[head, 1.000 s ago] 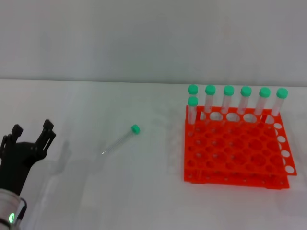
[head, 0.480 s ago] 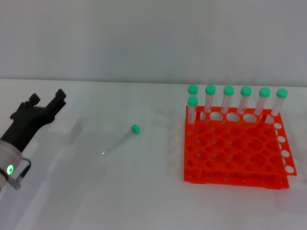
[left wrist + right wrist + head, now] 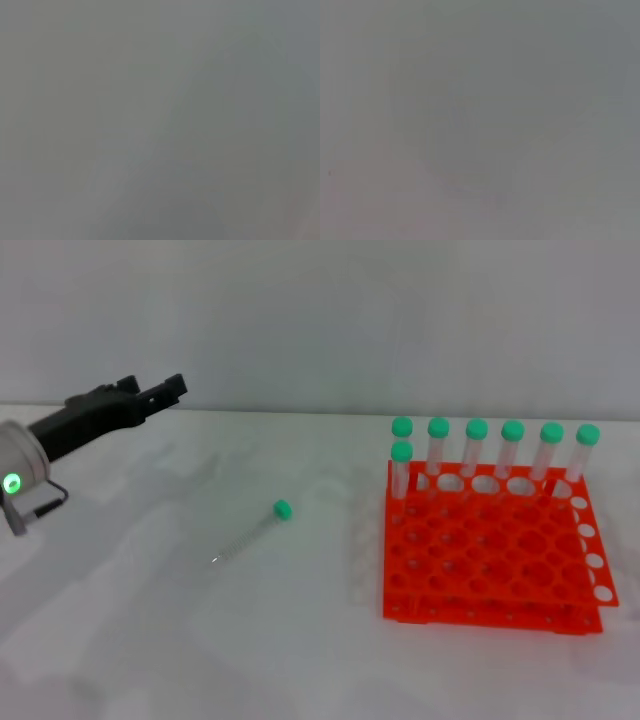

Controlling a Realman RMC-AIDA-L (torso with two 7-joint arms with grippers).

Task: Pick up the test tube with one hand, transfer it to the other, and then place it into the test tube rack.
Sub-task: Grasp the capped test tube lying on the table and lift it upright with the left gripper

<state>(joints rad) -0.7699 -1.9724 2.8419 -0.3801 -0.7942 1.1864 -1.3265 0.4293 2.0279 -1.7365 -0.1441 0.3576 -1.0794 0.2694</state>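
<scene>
The test tube (image 3: 252, 529) lies flat on the table (image 3: 300, 660), left of the test tube rack (image 3: 492, 552) and well apart from it, green cap toward the rack. The left gripper (image 3: 160, 392) hangs farther left of the rack and behind the tube, clear of it; its fingers are parted.

The test tube (image 3: 252, 529) lies alone mid-surface (image 3: 150, 640), open on every side. The test tube rack (image 3: 490, 545), with seven upright tubes (image 3: 476, 455), blocks the right edge.

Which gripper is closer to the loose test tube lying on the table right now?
The left. The left gripper is raised off to the robot's left of the test tube and farther back, not touching it. The right gripper appears in no view, so it cannot be placed.
</scene>
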